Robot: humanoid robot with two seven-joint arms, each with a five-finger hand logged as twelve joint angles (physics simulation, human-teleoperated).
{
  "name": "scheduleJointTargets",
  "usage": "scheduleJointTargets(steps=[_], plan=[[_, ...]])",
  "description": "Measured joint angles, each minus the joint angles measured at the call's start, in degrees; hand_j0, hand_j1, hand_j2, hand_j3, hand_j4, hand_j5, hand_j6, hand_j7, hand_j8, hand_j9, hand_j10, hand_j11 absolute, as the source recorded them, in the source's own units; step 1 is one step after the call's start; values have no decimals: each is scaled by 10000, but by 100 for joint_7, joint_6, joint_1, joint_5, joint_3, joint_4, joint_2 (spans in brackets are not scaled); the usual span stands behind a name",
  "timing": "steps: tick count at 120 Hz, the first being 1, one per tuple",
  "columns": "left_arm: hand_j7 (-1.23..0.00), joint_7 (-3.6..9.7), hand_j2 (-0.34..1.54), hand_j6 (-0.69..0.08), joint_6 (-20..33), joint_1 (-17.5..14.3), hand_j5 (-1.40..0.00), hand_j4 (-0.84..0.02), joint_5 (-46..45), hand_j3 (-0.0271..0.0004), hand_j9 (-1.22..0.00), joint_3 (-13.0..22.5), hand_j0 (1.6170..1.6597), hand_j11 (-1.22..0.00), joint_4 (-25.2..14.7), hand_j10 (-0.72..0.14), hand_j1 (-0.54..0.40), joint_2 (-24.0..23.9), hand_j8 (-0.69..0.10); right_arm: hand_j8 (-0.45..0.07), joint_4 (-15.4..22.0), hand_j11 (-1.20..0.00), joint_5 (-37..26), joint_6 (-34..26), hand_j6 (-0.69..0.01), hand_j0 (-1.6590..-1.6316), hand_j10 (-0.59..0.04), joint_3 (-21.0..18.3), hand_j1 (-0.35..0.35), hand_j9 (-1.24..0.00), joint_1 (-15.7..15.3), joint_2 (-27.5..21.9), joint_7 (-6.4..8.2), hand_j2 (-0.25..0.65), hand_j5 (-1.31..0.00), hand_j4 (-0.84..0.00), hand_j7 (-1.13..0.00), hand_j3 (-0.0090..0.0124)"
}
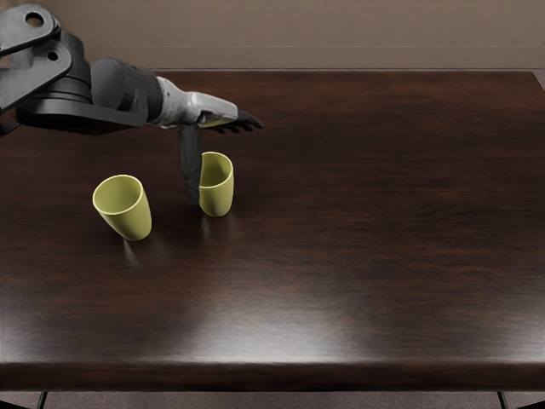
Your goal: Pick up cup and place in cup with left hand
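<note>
In the head view, the left hand (213, 112), grey and black on a dark jointed arm (128, 89) from the picture's left edge, hangs over the far left part of the glossy dark-brown wooden table (383, 221). Its fingers are loosely extended toward the right edge, holding nothing, and the thumb points down toward the near edge. The thumb covers the left side of an upright yellow, tapered, open-topped cup (218, 200); whether they touch I can't tell. A second yellow tapered cup (129, 220) stands apart, farther left and slightly nearer the near edge, its open rim facing up. A strip of wood runs between the cups, partly under the thumb. Both stand well back from the near edge, and the surface stretches widest from the cup by the thumb to the right edge. Past the far edge is a brown wall (298, 34).
</note>
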Motion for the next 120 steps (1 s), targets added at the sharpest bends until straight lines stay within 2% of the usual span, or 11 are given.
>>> scheduleJointTargets(steps=[13, 28, 47, 96, 120], plan=[[-298, 12, 50, -255, 189, 0, -299, -248, 139, 0, -297, 168, 16581, -296, 14, -243, 3222, -81, -252, -5, 0, 0, 0, 0, -6, -16581, -3, 0, -3491, -1, 0, 0, 1, 1, -1, -4, 0, 0], [-414, 143, 69, -345, 353, 0, -416, -338, 194, 0, -413, 324, 16581, -413, 26, -333, 3115, -139, -342, -5, 1, 0, -1, 0, -6, -16581, -3, 0, -3491, -1, -1, 0, 1, 1, -1, -4, 0, 0], [-571, 204, 94, -467, 488, 0, -572, -459, 213, 0, -570, 478, 16581, -569, 31, -455, 2971, -137, -464, -5, 0, 0, 0, 0, -6, -16581, -3, 0, -3491, -1, 1, 0, 1, 1, -1, -4, 0, 0], [-1202, 188, 195, -956, 1121, 97, -1203, -947, 712, 0, -1201, 662, 16581, -1200, 33, -942, 2391, -355, -952, -5, 1, 0, -1, 0, -6, -16581, -3, 0, -3491, -1, 1, 0, 0, 1, -1, -4, 0, 0], [-1565, 164, 252, -1236, 1245, 105, -1567, -1227, 748, 0, -1564, 794, 16581, -1564, 27, -1222, 2056, -338, -1233, -4, 1, 0, 1, 0, -6, -16581, -3, 0, -3491, -1, 0, 0, 0, 1, -1, -4, 0, 0]])
